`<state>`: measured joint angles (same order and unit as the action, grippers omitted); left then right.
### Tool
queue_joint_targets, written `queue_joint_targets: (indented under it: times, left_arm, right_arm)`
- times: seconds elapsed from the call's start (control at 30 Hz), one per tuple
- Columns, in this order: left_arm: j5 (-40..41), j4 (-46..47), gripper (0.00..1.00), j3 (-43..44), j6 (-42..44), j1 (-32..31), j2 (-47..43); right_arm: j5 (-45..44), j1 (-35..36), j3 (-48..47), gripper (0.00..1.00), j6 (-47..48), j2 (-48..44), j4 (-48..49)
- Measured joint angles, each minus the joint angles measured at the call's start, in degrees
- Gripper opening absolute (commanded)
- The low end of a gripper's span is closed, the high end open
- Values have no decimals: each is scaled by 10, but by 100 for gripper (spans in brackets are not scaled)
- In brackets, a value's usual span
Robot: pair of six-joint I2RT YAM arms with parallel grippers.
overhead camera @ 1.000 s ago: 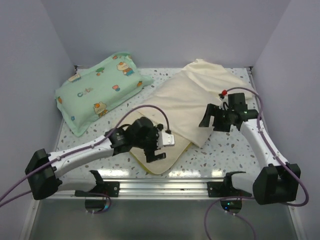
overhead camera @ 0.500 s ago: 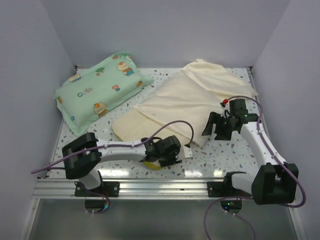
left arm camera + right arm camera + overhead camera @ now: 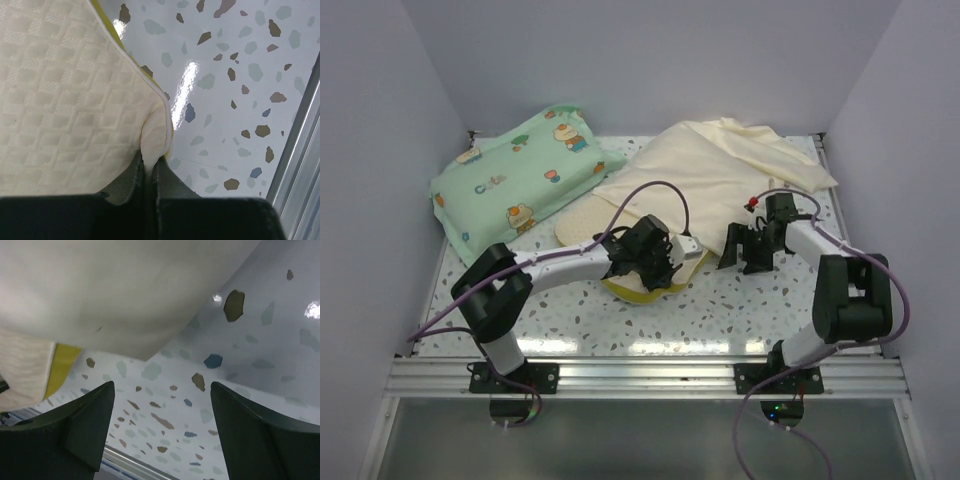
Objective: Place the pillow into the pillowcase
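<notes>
We clench left gripper (image 3: 149, 162) on pillow (image 3: 65, 100) corner, mid-worktop (image 3: 720, 300) toward near edge. Right gripper (image 3: 161, 390) spread, empty, beside pillowcase (image 3: 710, 175) reaching far right corner. Risk: thin pinch slips; pillow bunches against unheld mouth.

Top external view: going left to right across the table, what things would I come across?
Mint-green cartoon-print pillow → pillow, textured end showing → left gripper, shut on its corner → right gripper, open. The pillowcase spreads across several of these, so it has no clear place.
</notes>
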<state>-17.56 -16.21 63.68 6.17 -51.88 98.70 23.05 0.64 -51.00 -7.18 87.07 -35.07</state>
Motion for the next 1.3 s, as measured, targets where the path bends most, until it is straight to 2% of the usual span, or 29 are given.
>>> queue_joint_targets:
  times: [0.17,0.3,0.33,0.4,0.43,0.67,0.8,0.93,1.1,1.3]
  left_arm:
    - [-23,3,0,0,0,6,1]
    - [-34,3,0,2,-1,14,4]
    - [-37,3,0,2,-1,15,5]
    - [-45,3,0,4,-6,20,8]
    - [-50,3,0,6,-9,23,10]
    - [-99,10,0,17,-73,62,23]
    - [-136,76,0,-3,-151,113,0]
    - [-149,161,0,-25,-230,143,-53]
    - [-125,296,0,-24,-309,139,-79]
    - [-41,404,0,-8,-324,112,-17]
  right_arm:
    - [20,-2,-26,75,-30,79,51]
    - [34,-2,-57,56,-35,119,89]
    - [36,-1,-58,43,-36,121,100]
    - [38,1,-57,26,-36,126,118]
    - [40,1,-57,0,-38,128,125]
    - [64,5,-57,0,-30,113,116]
    - [95,36,-57,0,-24,23,78]
    - [147,110,-65,0,-6,-86,53]
    - [213,121,-92,0,6,-104,-3]
    - [254,124,-126,0,-23,-117,-11]
